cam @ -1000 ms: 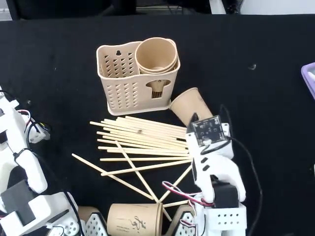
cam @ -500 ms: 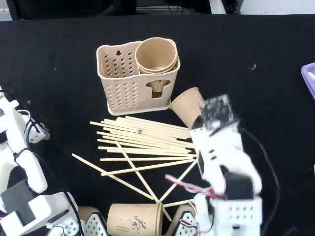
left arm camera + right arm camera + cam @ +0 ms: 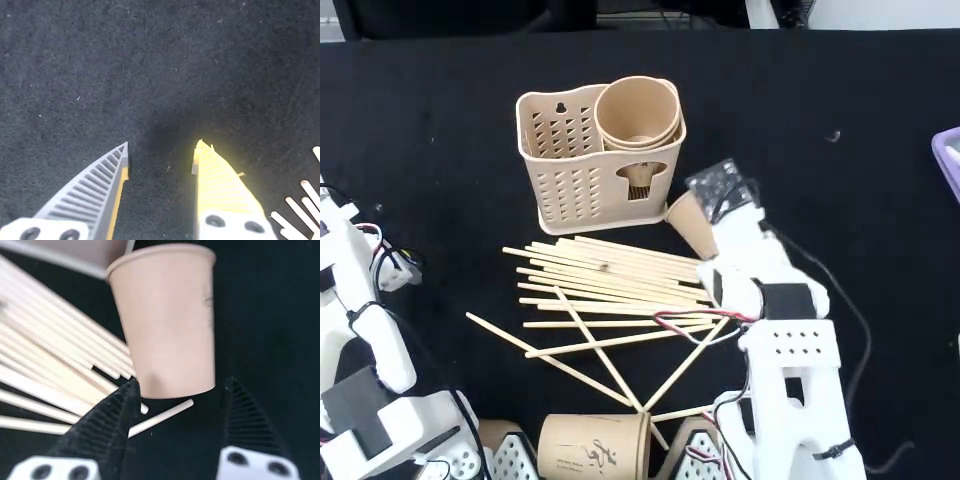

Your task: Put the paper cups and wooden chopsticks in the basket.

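Fingers (image 3: 107, 430) of the right gripper (image 3: 182, 382) are spread wide at the base of a paper cup (image 3: 165, 320) lying tipped just beside the basket (image 3: 570, 185). Light and easily crushed, it is best pinched gently there; the left gripper (image 3: 162, 145) is parted too.

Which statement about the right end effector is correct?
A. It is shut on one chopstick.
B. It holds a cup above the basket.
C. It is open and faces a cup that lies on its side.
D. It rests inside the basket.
C: in the right wrist view the right end effector stands open, with the lying cup just ahead of it, beside the chopsticks.
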`<state>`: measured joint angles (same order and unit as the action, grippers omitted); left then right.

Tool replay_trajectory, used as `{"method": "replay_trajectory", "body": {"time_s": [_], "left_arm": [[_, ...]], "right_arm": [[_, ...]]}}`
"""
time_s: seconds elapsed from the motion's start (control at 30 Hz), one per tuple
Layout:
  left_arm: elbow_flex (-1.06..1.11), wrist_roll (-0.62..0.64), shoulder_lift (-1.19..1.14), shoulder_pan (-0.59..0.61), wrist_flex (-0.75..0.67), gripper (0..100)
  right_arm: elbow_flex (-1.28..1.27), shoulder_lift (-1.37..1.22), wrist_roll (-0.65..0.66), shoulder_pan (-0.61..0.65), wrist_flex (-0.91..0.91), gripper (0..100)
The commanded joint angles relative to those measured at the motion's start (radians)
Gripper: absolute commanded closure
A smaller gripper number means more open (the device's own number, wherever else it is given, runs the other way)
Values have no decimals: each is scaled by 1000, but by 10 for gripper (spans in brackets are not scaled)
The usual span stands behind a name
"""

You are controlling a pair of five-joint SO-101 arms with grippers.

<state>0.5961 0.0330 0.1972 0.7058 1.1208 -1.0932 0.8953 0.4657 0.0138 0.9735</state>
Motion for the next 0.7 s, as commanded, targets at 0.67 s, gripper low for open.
{"method": "replay_trajectory", "body": {"time_s": [0.67], "left_arm": [[-13, 2, 29, -12, -11, 787]], "right_arm": [[193, -13, 55, -229, 74, 730]]}}
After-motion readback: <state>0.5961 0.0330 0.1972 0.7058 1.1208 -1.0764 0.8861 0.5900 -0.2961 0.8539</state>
